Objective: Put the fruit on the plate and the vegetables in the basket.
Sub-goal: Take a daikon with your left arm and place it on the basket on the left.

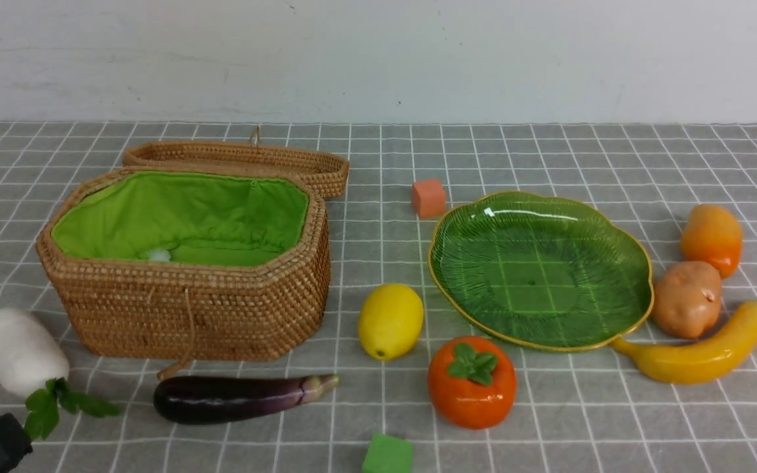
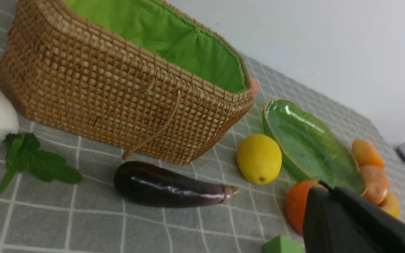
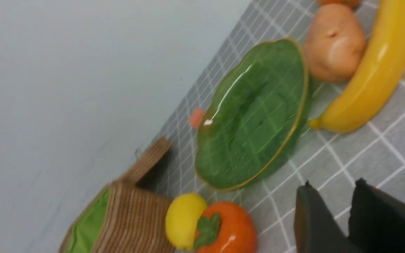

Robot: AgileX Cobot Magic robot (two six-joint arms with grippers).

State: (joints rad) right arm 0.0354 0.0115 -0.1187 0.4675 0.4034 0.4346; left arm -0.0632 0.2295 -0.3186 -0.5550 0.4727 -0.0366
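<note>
Left wrist view half hides the left pincer, but its tips look pressed together on nothing, held well above the radish and eggplant lying before the basket. It would have to spread first, then take the glossy eggplant mid-body. The right pincer, slightly parted and empty, is near the banana, which lies just outside the bare plate. The bench is grey-checked and the wall plain white.

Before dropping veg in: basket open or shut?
Open. The lid lies flat behind the basket, and the green lining shows from above.
</note>
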